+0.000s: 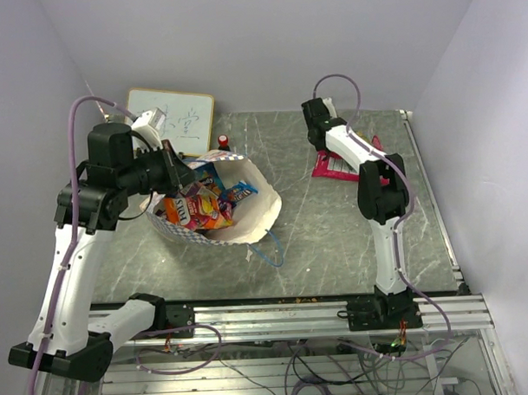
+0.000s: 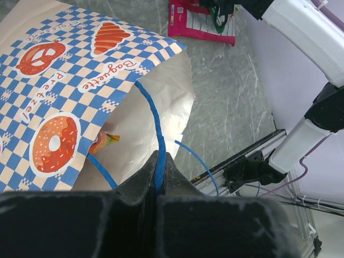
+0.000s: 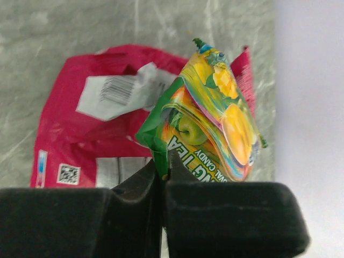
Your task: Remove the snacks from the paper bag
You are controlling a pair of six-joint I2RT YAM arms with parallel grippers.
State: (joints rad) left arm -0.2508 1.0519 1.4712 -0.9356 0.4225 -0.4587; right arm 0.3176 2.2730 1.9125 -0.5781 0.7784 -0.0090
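Observation:
The paper bag (image 1: pixel 252 217) lies on its side left of centre, mouth toward the front right, with several bright snacks (image 1: pixel 199 208) inside. My left gripper (image 1: pixel 183 172) is shut on the bag's blue cord handle (image 2: pixel 152 115) and holds the checkered side (image 2: pixel 70 107) up; its jaws (image 2: pixel 159 158) pinch the cord. An orange packet (image 2: pixel 102 142) shows inside. My right gripper (image 1: pixel 326 148) is at the back right. It is shut (image 3: pixel 163 166) on the edge of a green-yellow candy packet (image 3: pixel 215 118), just above a pink packet (image 3: pixel 80 129) lying on the table (image 1: pixel 332 166).
A framed whiteboard (image 1: pixel 174 114) leans at the back left, with a small red-and-black knob (image 1: pixel 223 141) beside it. Walls close in the back and both sides. An aluminium rail (image 1: pixel 285 314) runs along the table's front edge.

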